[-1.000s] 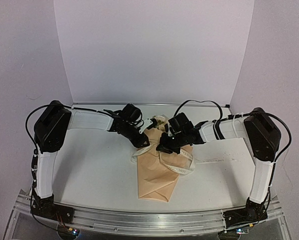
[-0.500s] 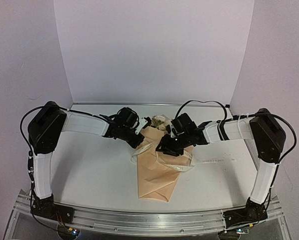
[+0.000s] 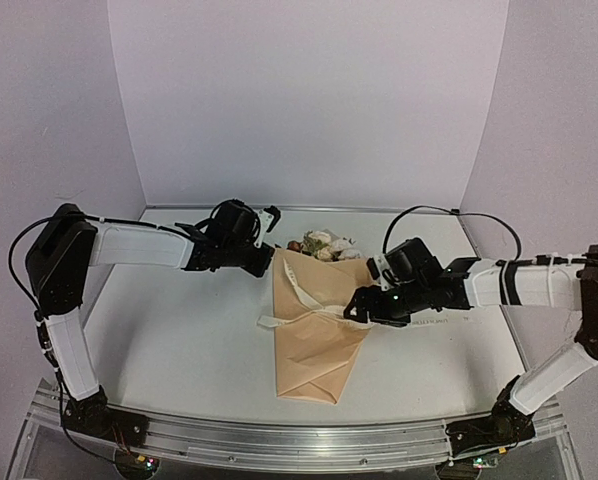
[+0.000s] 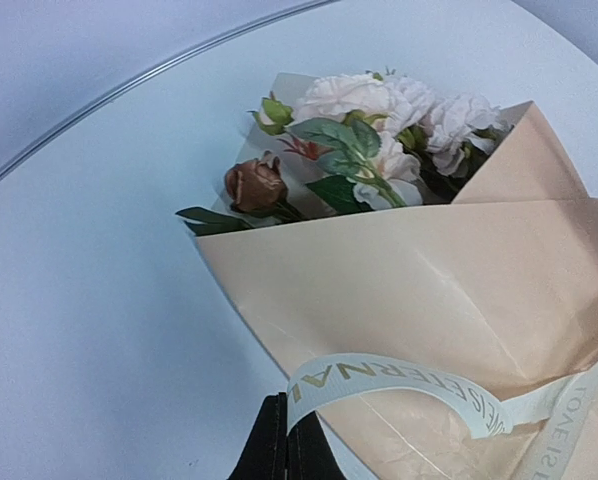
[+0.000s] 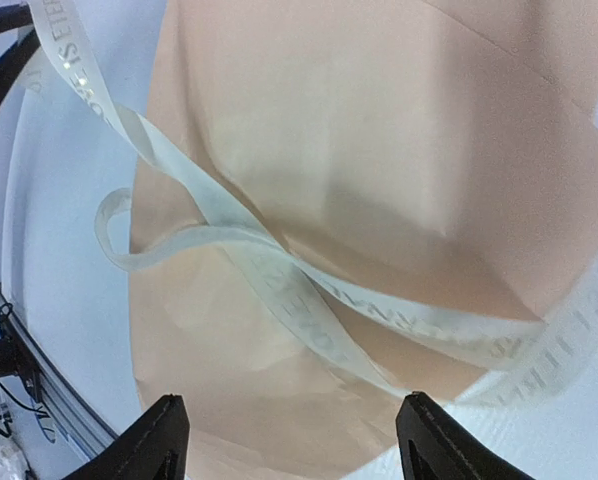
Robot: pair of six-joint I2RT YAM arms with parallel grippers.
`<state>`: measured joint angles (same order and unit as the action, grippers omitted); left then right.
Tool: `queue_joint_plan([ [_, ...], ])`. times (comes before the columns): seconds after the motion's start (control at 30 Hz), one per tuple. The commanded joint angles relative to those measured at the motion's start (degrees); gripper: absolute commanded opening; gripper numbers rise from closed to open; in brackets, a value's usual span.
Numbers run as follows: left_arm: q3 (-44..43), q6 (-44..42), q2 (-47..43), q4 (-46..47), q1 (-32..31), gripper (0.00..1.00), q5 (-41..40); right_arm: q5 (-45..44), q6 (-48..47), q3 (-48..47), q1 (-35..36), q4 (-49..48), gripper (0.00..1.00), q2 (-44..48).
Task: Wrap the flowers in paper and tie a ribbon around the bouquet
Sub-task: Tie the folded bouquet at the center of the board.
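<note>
My left gripper [image 4: 282,447] is pinching the limp, slippery ribbon [image 4: 399,385]; my right gripper [image 5: 291,425] is hovering spread, and I'm judging the crossing over the paper [image 5: 359,120] best to grab.

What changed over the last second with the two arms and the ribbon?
The left gripper closed on the ribbon and drew away toward the far left, taking one end with it. The right gripper opened, let the ribbon go and swung out to its right. The ribbon's loops flattened across the bouquet, which stayed put on the table.
</note>
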<state>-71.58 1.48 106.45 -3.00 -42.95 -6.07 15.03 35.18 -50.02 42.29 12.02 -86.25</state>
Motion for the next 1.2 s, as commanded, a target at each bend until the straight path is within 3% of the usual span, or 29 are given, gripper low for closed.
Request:
queue_joint_plan([
  [0.0, 1.3, 2.6, -4.2, -0.2, 1.1, 0.00, -4.4, -8.4, -8.9, 5.6, -1.3, 1.5, 0.80, 6.4],
  [0.1, 1.9, 3.7, -5.2, -1.2, 1.7, 0.00, -5.1, -13.5, -17.0, 9.3, -1.4, -0.1, 0.80, 9.4],
  [0.27, 1.5, 6.2, -6.2, -4.1, 2.9, 0.00, -5.8, -15.7, -32.3, 16.9, -1.5, -14.9, 0.82, 8.8],
  [0.37, 1.7, 8.3, -7.2, -5.6, 3.6, 0.00, -5.7, -16.9, -42.3, 17.7, -1.5, -17.7, 0.82, 6.3],
  [0.57, 4.1, 10.4, -10.1, -6.5, 4.7, 0.00, -5.7, -19.0, -53.9, 16.2, -2.4, -21.8, 0.81, -0.2],
  [0.9, 7.0, 13.4, -12.5, -7.0, 6.5, 0.00, -4.2, -22.0, -60.1, 15.8, -2.8, -27.8, 0.70, -7.2],
  [1.17, 7.9, 18.4, -13.4, -10.3, 8.1, 0.00, -4.8, -27.4, -58.5, 19.3, -2.9, -31.0, 0.44, -5.0],
])
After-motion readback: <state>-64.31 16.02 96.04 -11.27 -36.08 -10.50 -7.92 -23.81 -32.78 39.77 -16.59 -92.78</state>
